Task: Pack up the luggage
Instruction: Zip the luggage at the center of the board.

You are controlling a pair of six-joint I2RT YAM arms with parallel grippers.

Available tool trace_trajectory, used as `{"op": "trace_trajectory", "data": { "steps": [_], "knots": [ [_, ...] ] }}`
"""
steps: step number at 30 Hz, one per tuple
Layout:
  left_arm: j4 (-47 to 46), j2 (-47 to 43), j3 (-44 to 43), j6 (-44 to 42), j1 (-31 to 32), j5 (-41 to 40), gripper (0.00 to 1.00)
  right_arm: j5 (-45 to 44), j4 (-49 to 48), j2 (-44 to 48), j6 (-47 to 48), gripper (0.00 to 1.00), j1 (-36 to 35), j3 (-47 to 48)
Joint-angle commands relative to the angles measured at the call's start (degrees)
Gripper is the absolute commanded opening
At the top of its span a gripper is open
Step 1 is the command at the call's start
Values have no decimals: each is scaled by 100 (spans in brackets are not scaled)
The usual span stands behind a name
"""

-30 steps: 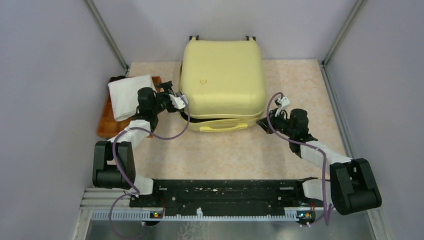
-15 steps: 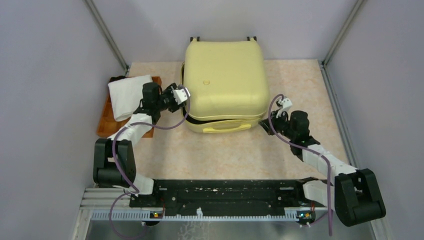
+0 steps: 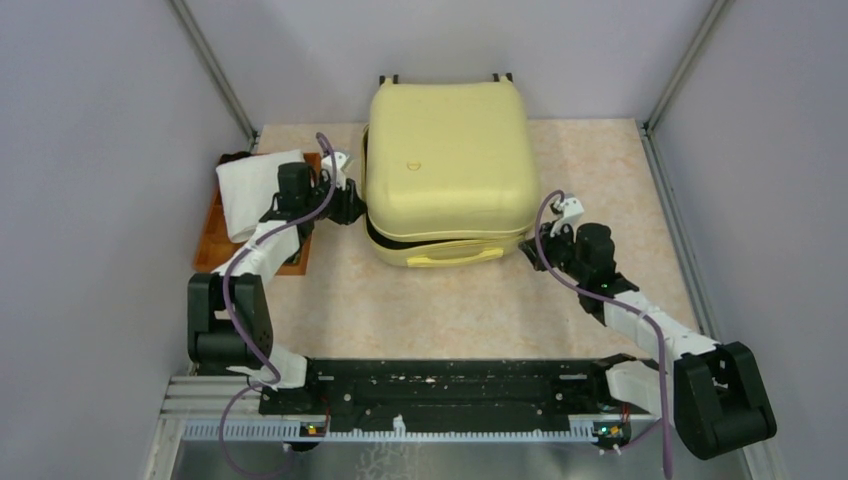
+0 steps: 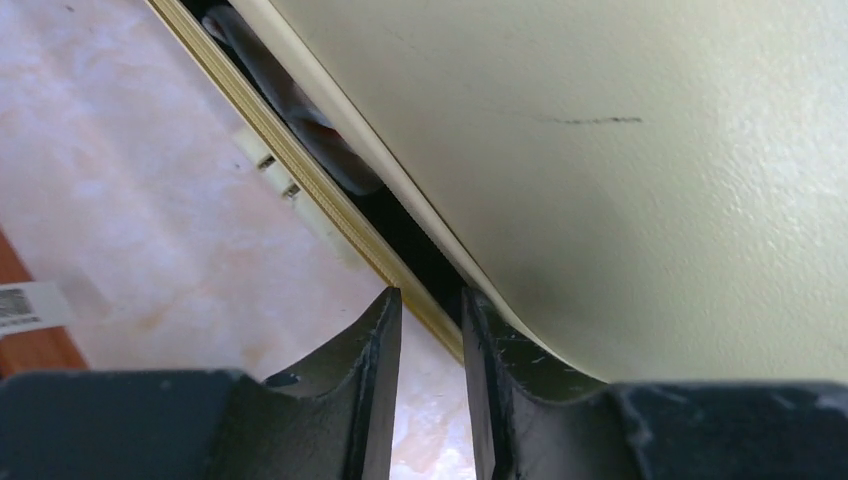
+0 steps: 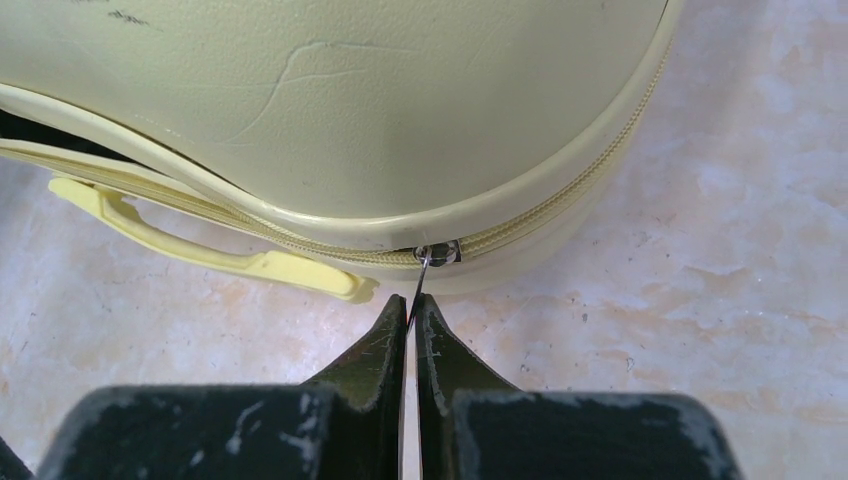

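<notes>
The luggage, a pale yellow hard-shell suitcase, lies flat at the table's back with its lid down but gaping along the front and left. Grey fabric shows in that dark gap. My left gripper is at the suitcase's left side. Its jaws stand narrowly open, with the lower shell's zipper rim running to their tips and the lid against the right finger. My right gripper is shut on the thin metal zipper pull at the front right corner.
A folded white cloth lies on an orange tray at the left, just behind my left arm. The yellow carry handle sticks out of the suitcase's front. Grey walls close in the table on three sides.
My left gripper's jaws have narrowed from wide open and the wrist has turned at the suitcase's left side. The right gripper stays shut on the zipper pull, barely shifted.
</notes>
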State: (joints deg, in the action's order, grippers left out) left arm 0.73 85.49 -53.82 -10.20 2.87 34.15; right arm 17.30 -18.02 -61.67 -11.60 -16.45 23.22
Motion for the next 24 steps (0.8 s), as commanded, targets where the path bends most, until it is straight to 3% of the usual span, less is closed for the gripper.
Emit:
{"op": "trace_trajectory", "data": {
  "steps": [1,5,7,9,12,13,15,19,22,24],
  "knots": [
    [259,98,-324,1284,169,1184,33,571,-321,250,-19,0,-243,252],
    [438,280,-501,1401,178,947,17,574,-279,318,6,0,-245,239],
    [521,423,-585,1449,178,856,15,582,-184,339,57,0,-245,266],
    [559,594,-686,1531,178,884,21,599,-74,338,124,0,-245,307],
    [795,902,-1004,1343,170,1066,44,603,53,340,200,0,-245,374],
    [1022,1026,-1184,1236,163,968,47,602,79,337,206,0,-247,388],
    [1474,1189,-1553,1068,159,690,49,604,141,352,218,0,-243,411],
    [1099,1037,-1500,803,143,290,49,590,214,422,223,0,-244,390],
    [1139,1136,-1580,862,152,306,43,569,250,458,228,0,-238,353],
    [1193,1250,-1620,855,152,272,29,560,317,474,249,0,-245,360]
  ]
}}
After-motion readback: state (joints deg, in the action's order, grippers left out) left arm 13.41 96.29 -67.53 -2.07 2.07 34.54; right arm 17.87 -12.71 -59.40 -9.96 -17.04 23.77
